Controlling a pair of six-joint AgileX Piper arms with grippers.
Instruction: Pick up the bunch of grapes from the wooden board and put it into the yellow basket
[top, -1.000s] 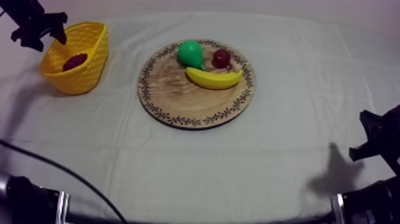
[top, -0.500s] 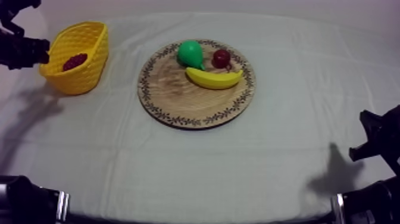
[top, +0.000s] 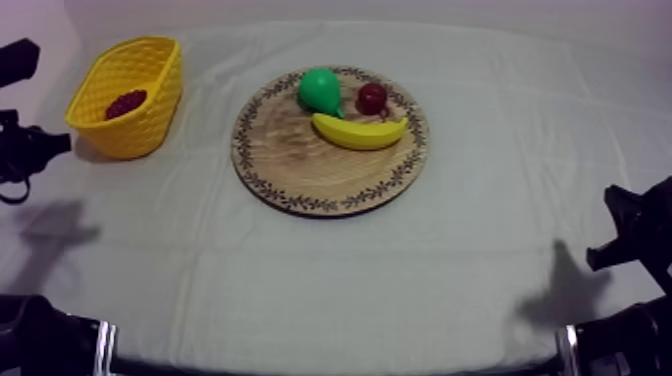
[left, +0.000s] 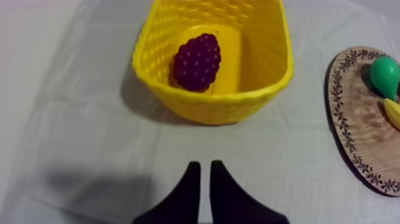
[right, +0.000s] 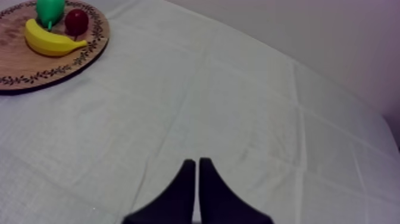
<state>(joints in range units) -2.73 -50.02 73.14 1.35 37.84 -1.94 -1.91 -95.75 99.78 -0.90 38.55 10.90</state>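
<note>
Looking down from the top view, the yellow basket stands near the far left corner of the tabletop, and the bunch of grapes lies inside it. The round wooden board sits around the middle of the tabletop, toward the far edge, well apart from the basket. On the board lie a green pear, a small red fruit just beside it, and a banana lying across in front of both (all three crowd the board's far half). The left arm shows dark at the left edge, near the basket. The right arm is low by the right edge, well apart from the board.

From the left wrist view, the left end effector hangs over bare tabletop short of the basket, closed up into a narrow wedge with nothing gripped. Beyond it the bunch of grapes rests in the basket, and the board's patterned rim, with the pear and the banana's tip, lies off to one side.

From the right wrist view, the right end effector is likewise drawn shut on itself, holding nothing, above bare tabletop. The board with the pear, small red fruit and banana lies well away from it.
</note>
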